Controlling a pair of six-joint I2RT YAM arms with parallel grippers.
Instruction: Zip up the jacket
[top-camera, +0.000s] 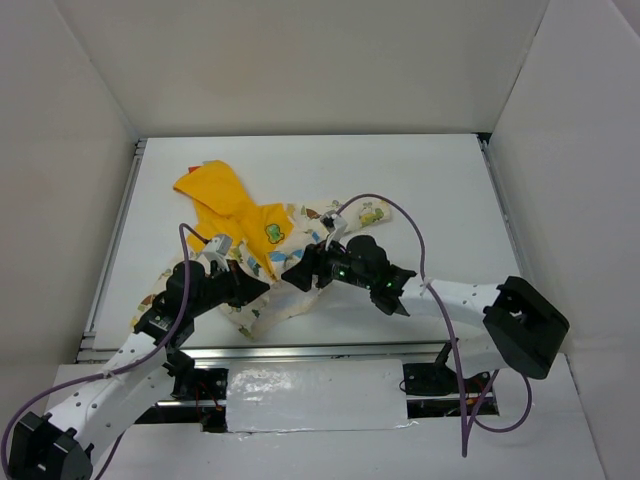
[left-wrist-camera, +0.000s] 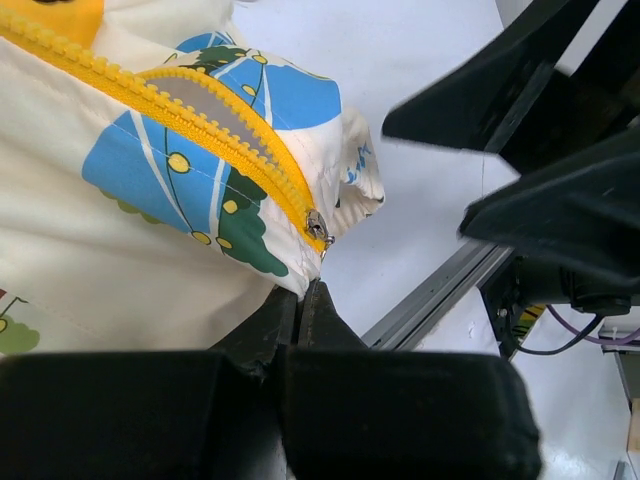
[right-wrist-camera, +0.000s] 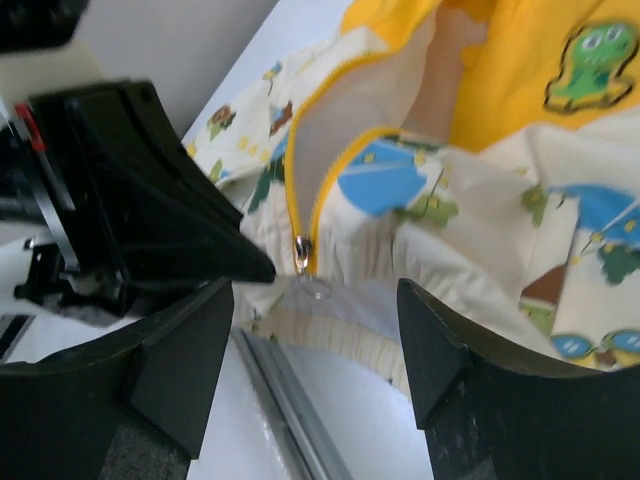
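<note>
Left gripper (left-wrist-camera: 300, 305): clamped on jacket (left-wrist-camera: 120, 270) hem (just below slider (left-wrist-camera: 318, 228)).
Right gripper (right-wrist-camera: 320, 345): spread wide, slider ahead of its fingers, clear of both.

One child's jacket (top-camera: 262, 240), one white table (top-camera: 430, 200) and two robot arms make up the scene: one left arm (top-camera: 110, 385) and one right arm (top-camera: 465, 300). Each arm ends in one gripper, the left gripper (left-wrist-camera: 298, 310) and the right gripper (right-wrist-camera: 315, 295), two in all, with two black fingers (right-wrist-camera: 180, 360) apiece, four in total. The garment shows one yellow hood (top-camera: 215, 190), one green cartoon patch (right-wrist-camera: 590, 60) and one zipper, counted as two rows of yellow teeth (left-wrist-camera: 75, 60) and a single metal slider (left-wrist-camera: 318, 228). Two purple cables (top-camera: 376, 196) are visible, one per arm. Three white walls (top-camera: 300, 60) and one white sheet (top-camera: 315, 400) complete the tally.
</note>
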